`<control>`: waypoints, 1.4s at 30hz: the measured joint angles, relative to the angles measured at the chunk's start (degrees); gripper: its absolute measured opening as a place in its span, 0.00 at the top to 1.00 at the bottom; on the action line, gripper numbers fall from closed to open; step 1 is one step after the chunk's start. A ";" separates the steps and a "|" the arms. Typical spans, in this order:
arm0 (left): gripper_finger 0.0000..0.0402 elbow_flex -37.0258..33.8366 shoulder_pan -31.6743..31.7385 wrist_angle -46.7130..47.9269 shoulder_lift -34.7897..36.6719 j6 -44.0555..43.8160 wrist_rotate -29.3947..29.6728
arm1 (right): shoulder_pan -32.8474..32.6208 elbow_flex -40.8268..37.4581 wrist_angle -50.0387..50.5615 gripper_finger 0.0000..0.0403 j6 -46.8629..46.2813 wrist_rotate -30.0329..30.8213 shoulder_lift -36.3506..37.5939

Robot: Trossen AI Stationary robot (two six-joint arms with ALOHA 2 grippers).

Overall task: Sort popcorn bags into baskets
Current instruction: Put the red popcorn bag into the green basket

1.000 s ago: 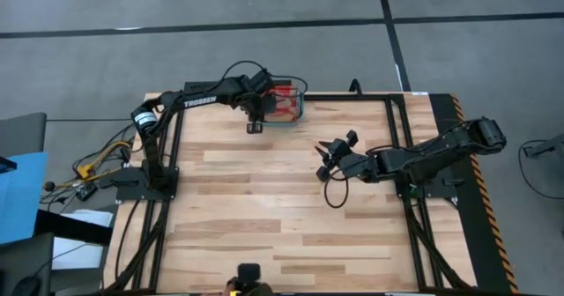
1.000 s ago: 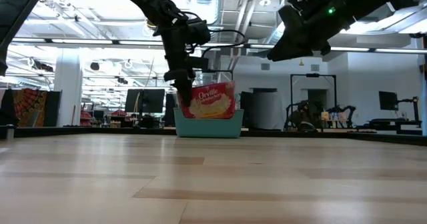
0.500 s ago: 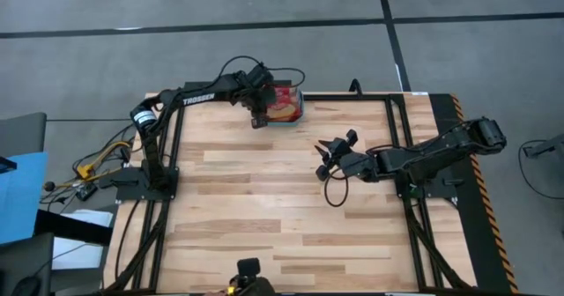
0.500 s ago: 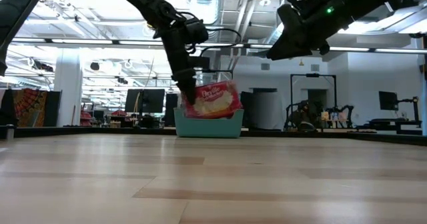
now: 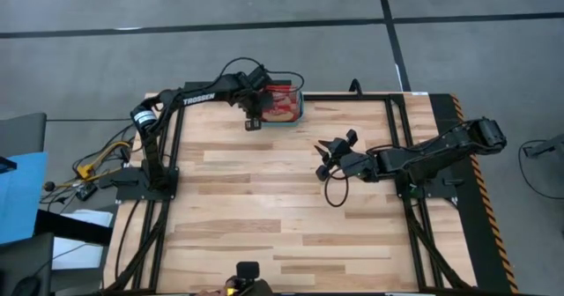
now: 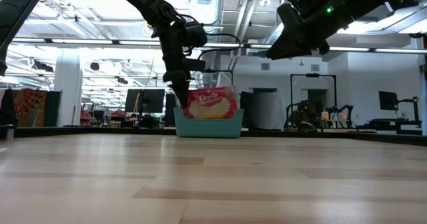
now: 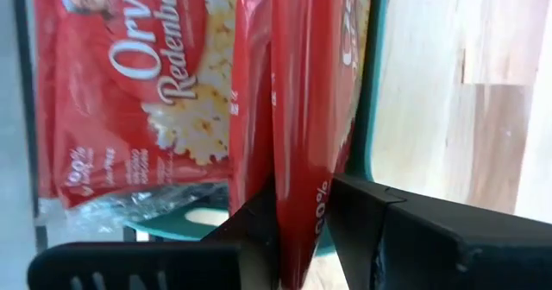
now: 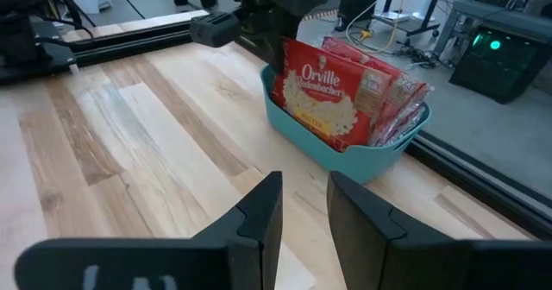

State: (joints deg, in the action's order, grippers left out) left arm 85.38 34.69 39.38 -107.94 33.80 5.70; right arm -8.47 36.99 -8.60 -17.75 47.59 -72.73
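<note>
Popcorn bag is pinched edge-on in the left tool, standing in the teal basket at the far edge of the desk, among other bags. The right tool hovers mid-desk, empty, fingers slightly apart. Judged risk: the basket looks crammed, so letting go early could leave this bag leaning out, and pushing may shove the basket off the edge.

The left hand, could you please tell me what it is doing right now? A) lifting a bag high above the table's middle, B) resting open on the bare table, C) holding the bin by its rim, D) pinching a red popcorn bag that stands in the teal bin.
D: the left hand is shut on a red popcorn bag standing in the teal bin.
</note>
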 joint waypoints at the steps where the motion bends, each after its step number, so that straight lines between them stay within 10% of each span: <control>1: 0.84 0.00 -0.15 -0.47 0.00 0.03 0.29 | 0.00 0.00 -0.02 0.70 -0.22 0.00 0.00; 9: 0.84 0.00 -0.56 -1.07 0.00 -0.58 4.37 | 7.34 0.00 -10.59 0.71 8.73 -1.23 -4.54; 16: 0.84 0.00 -0.54 1.22 0.35 -1.46 1.22 | 24.35 0.95 -36.81 0.74 14.39 -30.94 -15.44; 24: 0.84 0.00 -0.52 -0.96 0.35 -0.64 -2.68 | 35.35 9.47 -39.27 0.79 11.21 -49.51 -28.31; 42: 0.84 0.00 1.70 1.78 0.39 -3.50 -2.79 | 38.56 17.13 -33.49 0.85 7.89 -52.73 -38.27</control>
State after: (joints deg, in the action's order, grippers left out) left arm 85.38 36.39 41.16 -107.55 30.30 2.91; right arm 30.09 54.12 -42.09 -9.85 -5.13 -111.00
